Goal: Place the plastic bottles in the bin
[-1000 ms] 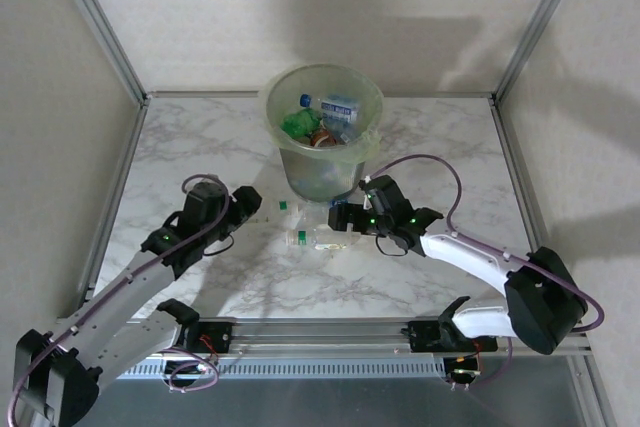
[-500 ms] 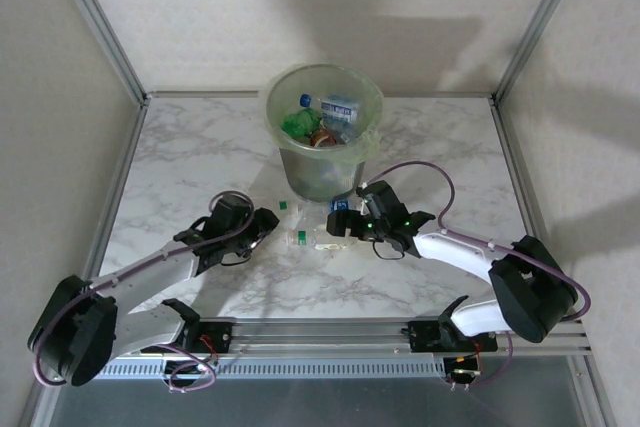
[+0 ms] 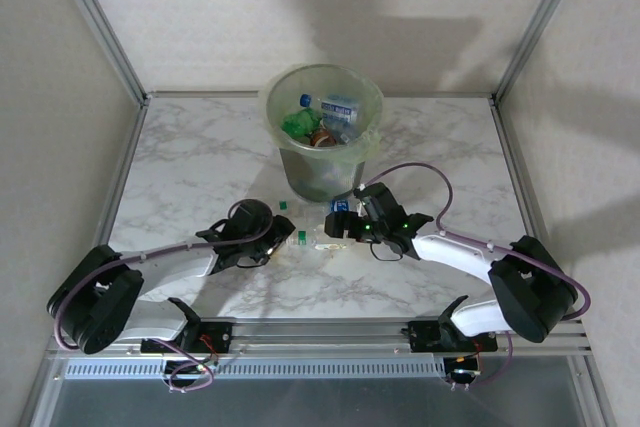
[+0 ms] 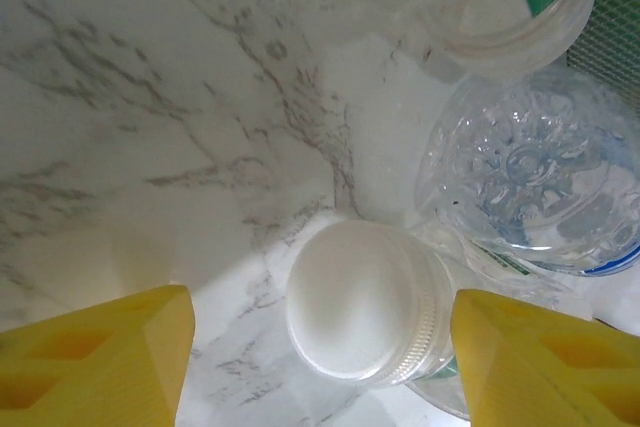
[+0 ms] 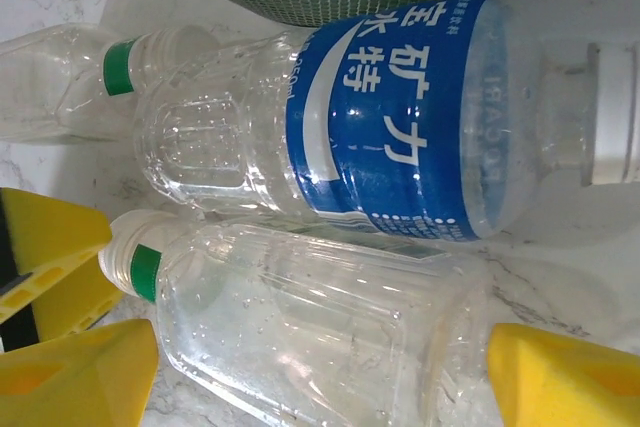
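Left claw (image 4: 320,352), spread wide, has a white bottle cap (image 4: 365,302) between its fingers (image 4: 100,357). Right claw (image 5: 320,372), likewise released, straddles a clear green-banded bottle (image 5: 300,317); a blue-labelled bottle (image 5: 390,137) lies at its 12 o'clock, beside the bin (image 3: 322,162).

The round translucent pale-green plastic bin (image 3: 298,159) stands at the far middle of the marble-patterned bench (image 3: 195,152), holding several crushed plastic bottles (image 3: 338,107). Just before it three clear plastic bottles (image 3: 322,241) lie side by side, the blue-labelled bottle (image 5: 390,127) nearest the bin, between the left hand (image 3: 280,237) and right hand (image 3: 339,225).
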### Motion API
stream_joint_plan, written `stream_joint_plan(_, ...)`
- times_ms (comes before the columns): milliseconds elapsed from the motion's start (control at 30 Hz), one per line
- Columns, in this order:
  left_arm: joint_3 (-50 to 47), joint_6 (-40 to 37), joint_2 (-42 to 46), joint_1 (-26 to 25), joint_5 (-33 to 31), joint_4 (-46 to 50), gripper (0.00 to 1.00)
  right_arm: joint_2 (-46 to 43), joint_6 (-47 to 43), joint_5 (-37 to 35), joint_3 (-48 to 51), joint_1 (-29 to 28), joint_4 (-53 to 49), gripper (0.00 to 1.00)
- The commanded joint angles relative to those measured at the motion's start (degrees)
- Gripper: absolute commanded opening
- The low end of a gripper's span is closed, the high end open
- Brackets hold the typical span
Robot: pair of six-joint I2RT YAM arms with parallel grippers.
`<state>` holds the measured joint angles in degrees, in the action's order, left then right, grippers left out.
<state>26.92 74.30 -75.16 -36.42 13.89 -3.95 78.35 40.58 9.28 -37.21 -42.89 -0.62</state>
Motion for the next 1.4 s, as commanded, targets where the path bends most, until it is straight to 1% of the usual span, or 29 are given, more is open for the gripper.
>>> stream_joint_plan(0,-0.7,3.2,-0.8,-0.9,-0.5,-2.3,0.67,0.5,0.6,0.7,0.5,-1.1,0.9,0.83)
stream_joint_plan(133,-0.5,4.1,-1.6,-0.9,-1.0,-2.6,0.66,0.7,1.0,0.6,0.3,-2.4,0.9,0.81)
stream_joint_plan(300,0.7,4.9,-2.8,-1.2,-1.0,-2.4,0.68,0.6,1.8,0.2,-0.2,-4.7,0.2,0.78)
stream_joint_plan(467,0.9,5.2,-3.0,-1.4,-1.4,-2.2,0.68,0.4,2.7,0.3,-0.2,-6.3,0.3,0.75)
stream_joint_plan(700,1.3,6.2,-3.7,-1.4,-1.8,-3.1,0.60,0.3,3.5,0.5,-0.7,-8.8,0.6,0.74)
stream_joint_plan(767,2.0,6.1,-3.7,-1.4,-2.1,-2.6,0.59,0.4,3.5,0.0,-1.1,-9.6,0.1,0.73)
stream_joint_plan(800,2.5,5.8,-3.9,-1.4,-2.3,-2.0,0.59,0.3,3.5,-0.2,-1.2,-10.0,-0.1,0.73)
stream_joint_plan(900,4.6,4.2,-4.8,-1.4,-3.6,1.1,0.65,0.0,3.8,-0.6,-1.2,-10.4,-0.5,0.73)
stream_joint_plan(967,5.0,4.0,-5.2,-1.4,-3.9,1.4,0.66,-0.5,3.7,-0.8,-1.1,-10.6,-0.7,0.73)
stream_joint_plan(1000,5.2,3.9,-5.4,-1.4,-4.1,1.4,0.66,-0.7,3.7,-0.9,-1.0,-10.7,-0.8,0.73)
stream_joint_plan(1133,6.2,3.9,-6.9,-1.5,-4.3,1.6,0.57,-1.6,3.8,-1.7,-0.9,-10.9,-1.8,0.73)
stream_joint_plan(1300,7.1,3.2,-7.5,-1.6,-5.4,3.5,0.55,-3.9,3.7,-2.5,-0.9,-10.9,-2.9,0.73)
stream_joint_plan(1367,7.3,2.7,-7.8,-1.5,-5.8,4.1,0.50,-4.9,3.7,-3.1,-1.0,-10.9,-3.7,0.73)
